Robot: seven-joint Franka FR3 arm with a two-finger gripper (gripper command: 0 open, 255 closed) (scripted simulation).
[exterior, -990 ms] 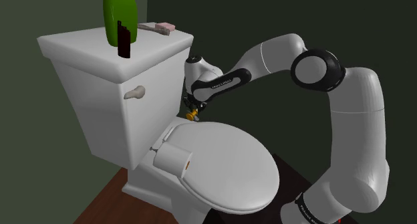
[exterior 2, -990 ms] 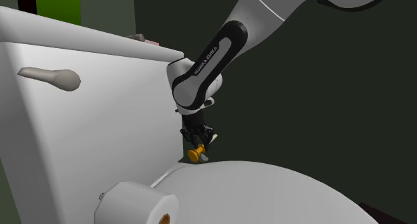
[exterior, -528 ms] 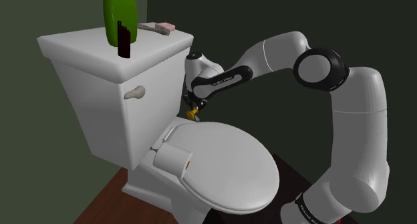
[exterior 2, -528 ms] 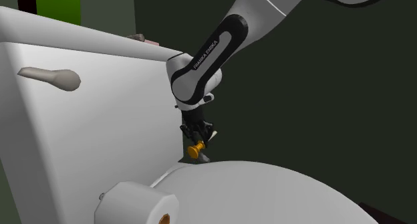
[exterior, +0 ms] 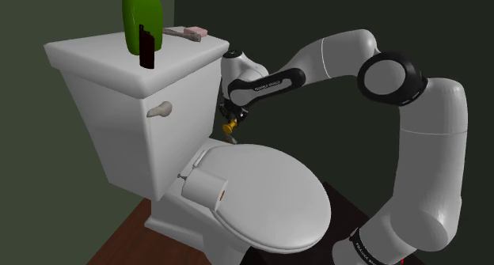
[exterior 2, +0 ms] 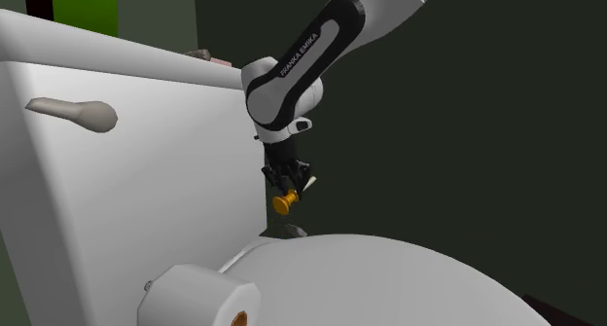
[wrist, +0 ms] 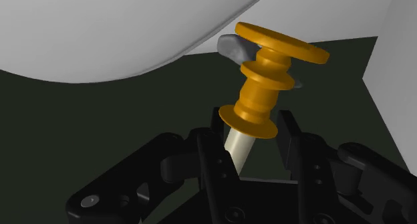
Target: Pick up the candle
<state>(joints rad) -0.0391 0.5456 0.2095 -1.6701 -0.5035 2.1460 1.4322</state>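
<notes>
**Orange holder and pale stick rise off the toilet lid**

Orange at its turned holder and pale along its stick, the candle (wrist: pixel 257 99) sits clamped in the black gripper (wrist: pixel 256 127). The 2 fingers (wrist: pixel 297 142) press the holder's rim by the pale stick from either side. The holder's flat foot points away from the hand, toward the white toilet lid (wrist: pixel 120 29). So the hand is partly open, closed on the holder's rim, not empty.

What has changed over the last 1 s is height. In the second exterior view 1 s ago, the holder hung just above the rear edge of the toilet lid (exterior 2: pixel 409 275), nearly touching it. By 0.5 s ago a small gap had opened. Now the candle (exterior 2: pixel 284 203) hangs plainly above that edge, with dark wall showing between the 2. The gripper (exterior 2: pixel 288 183) has gone up with it, and the white arm (exterior 2: pixel 292 81) has lifted its wrist. The shoulder view agrees: the candle (exterior: pixel 229 126) hangs over the back of the toilet lid (exterior: pixel 269 184), clear of it, beneath the gripper (exterior: pixel 229 117).

For the task, this reads as the lift under way and close to done, since the candle rests on nothing and the fingers carry its whole weight. The grip is on the rim next to the slim stick and the rest of the heavier-looking holder hangs below it. A slip down toward the lid seems the main risk, so a slow, steady rise would suit.
</notes>
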